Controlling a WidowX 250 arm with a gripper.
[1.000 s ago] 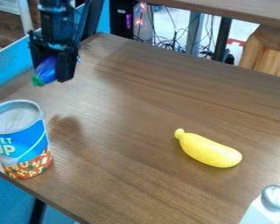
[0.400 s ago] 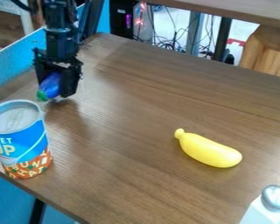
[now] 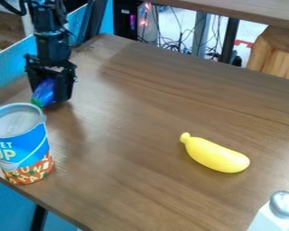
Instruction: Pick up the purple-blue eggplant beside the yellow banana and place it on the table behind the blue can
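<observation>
Over the worktop [image 3: 135,122], near its upper-left edge and beyond the can [image 3: 27,151], I've come down and shifted left, my fingers [image 3: 64,89] parted just enough to grip the eggplant [image 3: 44,92]; I judge a set-down close, though contact below I can't tell.

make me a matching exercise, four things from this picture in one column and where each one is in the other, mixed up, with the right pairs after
1. soup can
2. yellow toy banana
3. silver-topped container
4. blue-and-green object

A. in the bottom right corner of the view
B. held in the gripper
C. upright at the left of the view
D. lying on the table

Pairs: 1-C, 2-D, 3-A, 4-B
</observation>
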